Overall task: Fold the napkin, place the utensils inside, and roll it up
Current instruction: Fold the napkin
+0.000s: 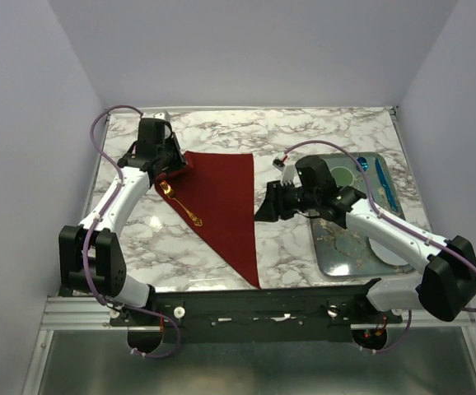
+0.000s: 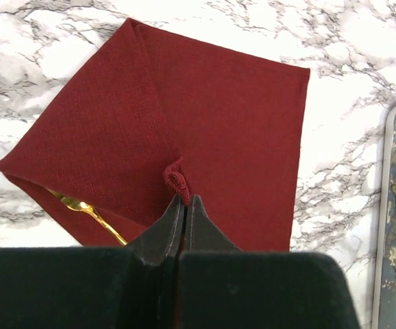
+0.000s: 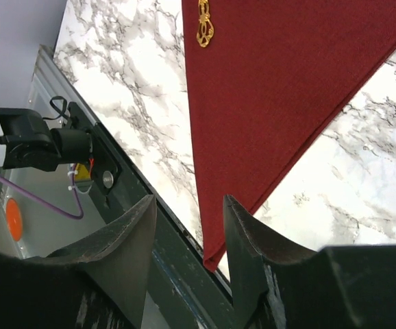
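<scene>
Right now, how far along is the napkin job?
Done: the napkin is folded into a triangle, with a gold utensil lying on it. In hand: the left gripper is shut on a pinched napkin corner, and a flap partly covers the utensil. The right gripper is open and empty. Remaining: rolling it up; no roll shows yet.

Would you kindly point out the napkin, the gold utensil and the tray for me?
napkin (image 1: 226, 197), top external view, middle of the cloth.
gold utensil (image 2: 92, 211), left wrist view, its exposed shaft.
tray (image 1: 337, 247), top external view, bare patterned floor.
</scene>
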